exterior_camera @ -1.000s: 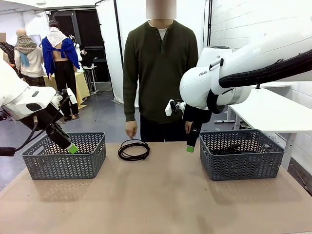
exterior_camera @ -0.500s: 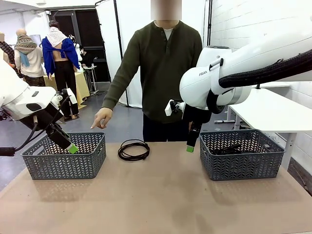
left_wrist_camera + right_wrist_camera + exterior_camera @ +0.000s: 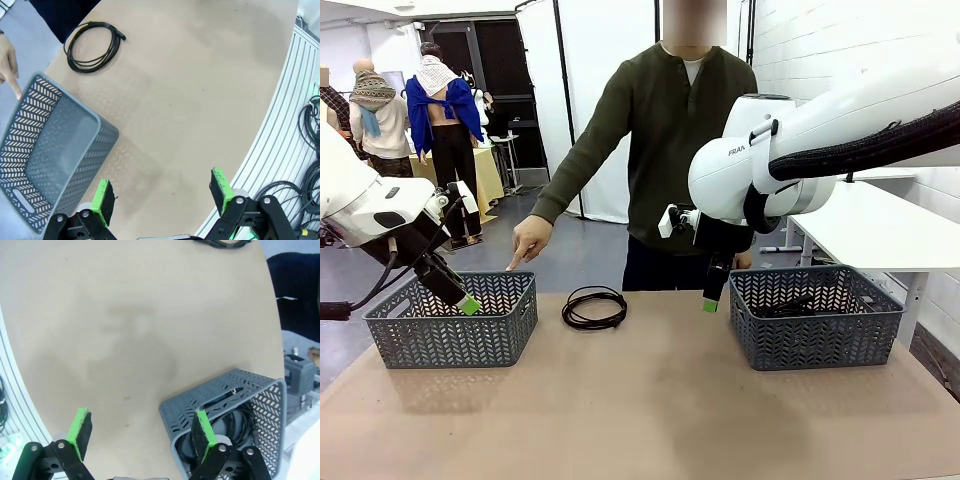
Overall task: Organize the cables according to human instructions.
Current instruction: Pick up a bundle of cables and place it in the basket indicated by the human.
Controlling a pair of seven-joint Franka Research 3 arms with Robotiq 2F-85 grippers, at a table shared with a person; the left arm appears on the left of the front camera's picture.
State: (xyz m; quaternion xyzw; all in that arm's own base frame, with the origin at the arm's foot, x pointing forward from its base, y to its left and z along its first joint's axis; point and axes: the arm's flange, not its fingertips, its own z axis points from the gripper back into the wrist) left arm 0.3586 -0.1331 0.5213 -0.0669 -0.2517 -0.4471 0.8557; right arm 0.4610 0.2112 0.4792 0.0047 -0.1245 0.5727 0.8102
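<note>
One black coiled cable [image 3: 594,308] lies on the table between two grey baskets, and it also shows in the left wrist view [image 3: 95,46]. More black cables [image 3: 790,303] lie inside the right basket [image 3: 815,340]; the right wrist view looks down on them [image 3: 240,422]. My left gripper [image 3: 468,304] hangs open and holding nothing over the left basket [image 3: 450,340], its jaws wide apart [image 3: 162,192]. My right gripper [image 3: 710,303] hovers open and holding nothing just left of the right basket [image 3: 260,405]. A person's hand [image 3: 528,243] points a finger down at the left basket.
The person stands at the far side of the table behind the coil. The left basket [image 3: 30,130] looks bare inside. The brown tabletop [image 3: 650,410] runs free in front of both baskets. A tip of the loose coil [image 3: 222,243] shows at the right wrist view's top edge.
The person has leaned over and stretched an arm out, the hand going from beside the coil to pointing at the left basket. Neither arm has moved.
</note>
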